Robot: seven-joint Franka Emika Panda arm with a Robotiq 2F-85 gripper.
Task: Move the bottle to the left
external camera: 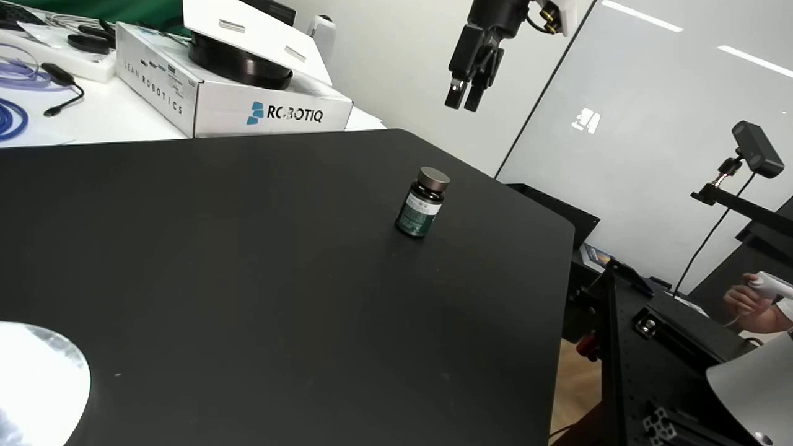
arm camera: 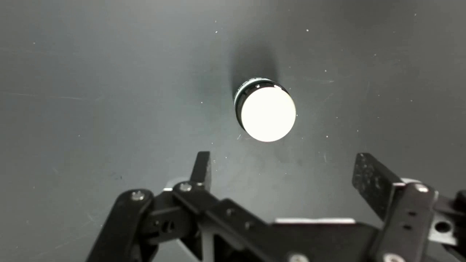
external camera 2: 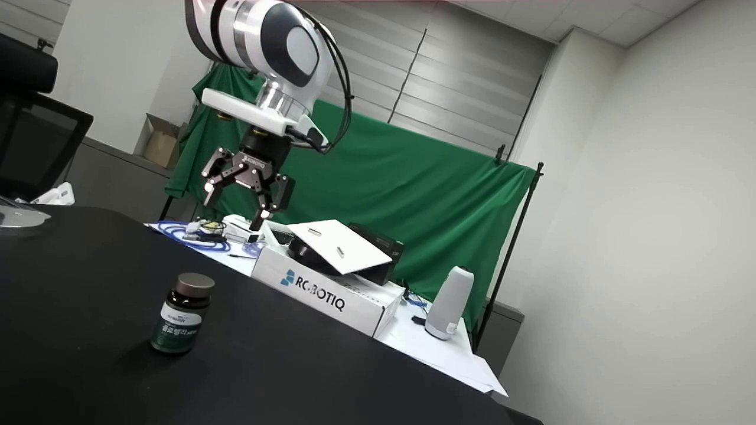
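Bottle [external camera 2: 181, 314], a squat, dark green cylinder, brown-capped and pale-labelled, stands upright on a smooth black table [external camera: 248, 291]. High above it, in both exterior views, hangs the robot's black two-finger gripper [external camera 2: 234, 215], spread wide and holding nothing. Seen from the wrist, the fingertips [arm camera: 202, 169] fall short of the bottle, one to either side; its long axis points up toward them, so the coming move likely calls for descent.

From here I see ROBOTIQ on the white box [external camera: 214, 108] and on the tool [external camera 2: 233, 215], LEAN ROBOTICS along the box's side, and Korean lettering (too blurry to spell out) on the bottle [external camera 2: 181, 317].
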